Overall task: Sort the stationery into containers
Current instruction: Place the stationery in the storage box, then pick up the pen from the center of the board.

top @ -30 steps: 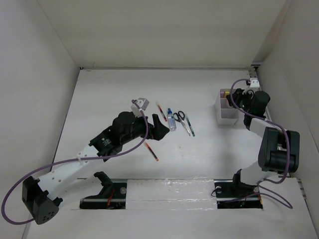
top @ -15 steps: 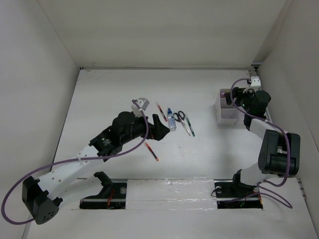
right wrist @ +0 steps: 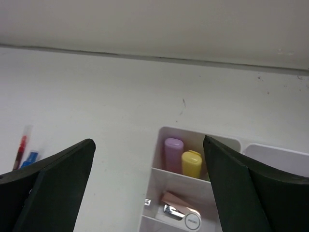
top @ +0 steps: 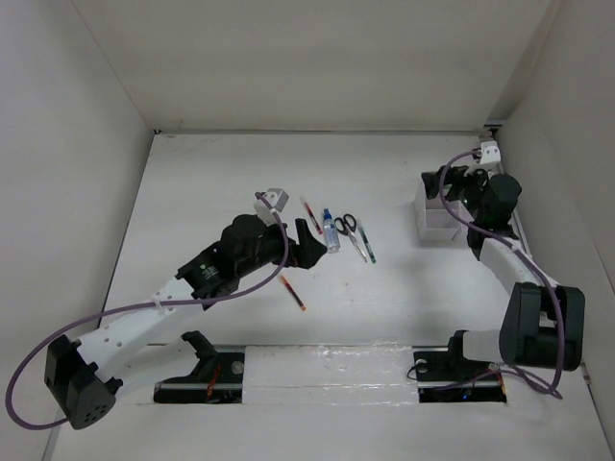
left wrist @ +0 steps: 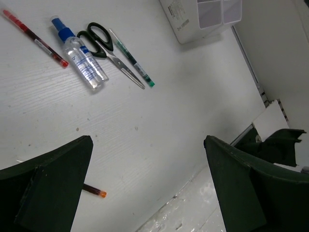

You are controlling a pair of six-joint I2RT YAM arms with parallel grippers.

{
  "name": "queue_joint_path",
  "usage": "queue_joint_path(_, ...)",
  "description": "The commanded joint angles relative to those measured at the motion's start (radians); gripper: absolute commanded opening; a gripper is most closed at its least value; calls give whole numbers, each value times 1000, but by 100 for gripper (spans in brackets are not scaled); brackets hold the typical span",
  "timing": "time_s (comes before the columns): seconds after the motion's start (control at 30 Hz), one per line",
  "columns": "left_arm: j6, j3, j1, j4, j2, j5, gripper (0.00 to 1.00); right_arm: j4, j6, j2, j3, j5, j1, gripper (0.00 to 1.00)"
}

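left gripper [top: 306, 240] [left wrist: 148, 140] hangs well above the middle of the table [top: 211, 192], fingers spread wide with nothing between them. right gripper [top: 452, 182] [right wrist: 148, 140] is over the far right corner, above the organizer [top: 432, 219] [right wrist: 155, 159], fingers likewise wide apart and empty.

the organizer sits near the right wall, well apart from the loose items.

the loose items lie in a cluster just beyond the left gripper. the scissors [top: 346, 226] [left wrist: 108, 48] lie flat and closed, black handles toward the far side, blades pointing toward the near edge and slightly right. just beside them on the right, the dark pen [top: 366, 242] [left wrist: 131, 60] runs almost parallel, its green tip at the near end. a red pen [top: 310, 215] [left wrist: 36, 38] lies on the left of the cluster on much the same slant, long axis running far-left to near-right. a second red pen [top: 292, 293] [left wrist: 94, 190] lies apart, nearer the bases, on a similar diagonal; the wrist view shows only its orange end past the left finger. the bottle [top: 331, 230] [left wrist: 79, 53] lies on its side between the first red pen and the scissors, touching or nearly touching the scissor handles, blue cap toward the far side.

inside the organizer, a pink stick [right wrist: 173, 154] and a yellow stick [right wrist: 191, 163] stand upright side by side in one compartment. in the next compartment, closer to the wrist camera, sits a peach item [right wrist: 171, 199] with a shiny part; i cannot tell which way it lies.
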Motion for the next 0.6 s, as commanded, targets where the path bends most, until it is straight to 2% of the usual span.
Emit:
queue_joint_path(0.0,-16,28,0,0,36,-97,100,-47,10,-91,15,34,47,100)
queue_joint_path(0.07,-35,60,0,-49,58,-161,100,-124,30,-132,62,143,100,100)
queue_joint_path(0.1,-51,70,0,-75,70,-247,100,-227,49,-172,84,206,130,100)
queue_joint_path(0.13,-95,102,0,-107,99,-295,100,-289,65,-189,111,372,213,100)
queue_joint_path(0.2,-141,138,0,-213,127,-380,100,-415,121,-229,208,573,326,100)
queue_joint_path(0.23,-170,155,0,-250,145,-455,100,-542,155,-240,242,693,385,100)
queue_joint_path(0.27,-237,179,0,-320,145,-488,100,-585,156,-250,269,796,477,100)
queue_joint_path(0.37,-359,209,0,-428,145,-583,100,-638,252,-325,288,816,568,100)
queue_joint_path(0.4,-440,209,0,-487,145,-583,100,-638,252,-351,259,702,578,100)
queue_joint_path(0.43,-486,209,0,-518,130,-593,100,-598,185,-405,230,565,578,100)
queue_joint_path(0.47,-532,197,0,-544,104,-583,100,-505,185,-430,196,471,578,100)
queue_joint_path(0.53,-656,135,0,-586,71,-544,100,-495,235,-457,175,525,643,100)
queue_joint_path(0.57,-657,100,0,-571,49,-516,100,-594,222,-439,203,573,674,100)
